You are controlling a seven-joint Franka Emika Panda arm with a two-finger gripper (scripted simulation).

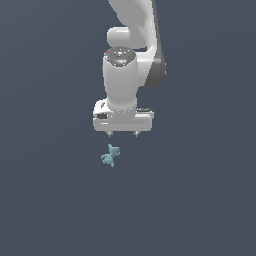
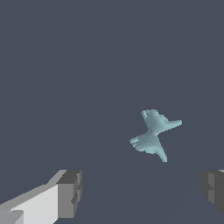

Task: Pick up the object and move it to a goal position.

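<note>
The white robot gripper (image 1: 122, 134) hangs w/ fingers spread wide, holding nothing, just above the tiny lumpy pale teal-blue figure (image 1: 110, 155) near the exterior view's middle, so it could miss or bump it, b/c the figure sits off-center.

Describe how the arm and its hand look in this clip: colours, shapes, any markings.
The arm is glossy white with rounded, bulbous links and a dark grey joint section. A dark round cap with small red and blue marks tops the wrist. The hand is a white, boxy block with tiny fingertips; in the wrist view, the fingers end in grey blocky pads. No cables show.
</note>
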